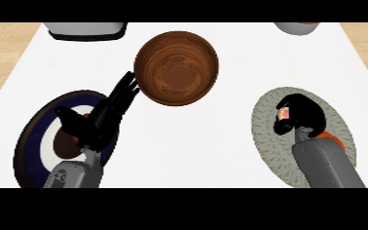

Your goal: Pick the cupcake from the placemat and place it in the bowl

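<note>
A brown wooden bowl [176, 68] sits at the middle of the white counter. At the right lies a round grey placemat [269, 131]. My right hand [305, 114] is on the placemat, fingers curled round the cupcake [285, 113], of which only a small pink and cream bit shows at the hand's left side. My left hand [101, 114] rests open at the left, fingers straight and pointing up towards the bowl's left rim, over a plate.
A round plate [39, 136] with dark blue and white rings and a brown centre lies under my left hand. A grey appliance [84, 30] stands at the back left, and a white vessel [296, 27] at the back right edge.
</note>
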Available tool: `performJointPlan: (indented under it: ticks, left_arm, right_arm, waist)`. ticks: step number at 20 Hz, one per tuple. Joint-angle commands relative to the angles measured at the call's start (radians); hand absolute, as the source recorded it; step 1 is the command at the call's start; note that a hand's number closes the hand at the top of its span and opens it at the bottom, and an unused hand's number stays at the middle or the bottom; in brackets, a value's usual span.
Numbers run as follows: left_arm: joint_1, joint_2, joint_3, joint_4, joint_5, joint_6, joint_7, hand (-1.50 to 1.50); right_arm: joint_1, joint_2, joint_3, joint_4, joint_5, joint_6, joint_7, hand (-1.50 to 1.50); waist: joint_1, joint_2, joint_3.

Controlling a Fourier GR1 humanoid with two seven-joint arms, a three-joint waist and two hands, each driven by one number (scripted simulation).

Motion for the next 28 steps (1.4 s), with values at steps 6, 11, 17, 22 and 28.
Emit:
performJointPlan:
  ticks: [6, 11, 17, 22, 28]
  left_arm:
    - [-0.026, -0.027, 0.042, 0.063, -0.018, -0.031, -0.017, 0.00]
    - [0.018, -0.030, 0.038, 0.042, -0.038, -0.038, -0.053, 0.00]
    - [-0.041, -0.057, -0.026, -0.010, -0.039, -0.039, 0.029, 0.00]
    - [-0.042, -0.057, -0.048, 0.004, -0.039, -0.065, 0.034, 0.00]
    - [-0.068, -0.092, -0.059, 0.047, -0.054, -0.034, 0.017, 0.00]
  right_arm:
    - [0.002, 0.039, 0.006, 0.010, 0.082, -0.022, -0.061, 1.50]
    - [-0.044, 0.059, 0.019, 0.085, 0.163, -0.078, -0.061, 1.50]
    - [-0.152, 0.251, 0.363, -0.008, 0.238, 0.018, 0.146, 1.50]
    - [-0.283, 0.256, 0.592, -0.038, 0.131, 0.011, 0.343, 1.50]
    - [-0.427, 0.257, 0.746, -0.137, 0.043, -0.104, 0.536, 1.50]
  waist:
    - [-0.001, 0.001, 0.001]
    - [0.002, 0.001, 0.001]
    - [0.077, 0.004, 0.000]
    - [0.146, 0.004, 0.000]
    - [0.122, 0.002, -0.001]
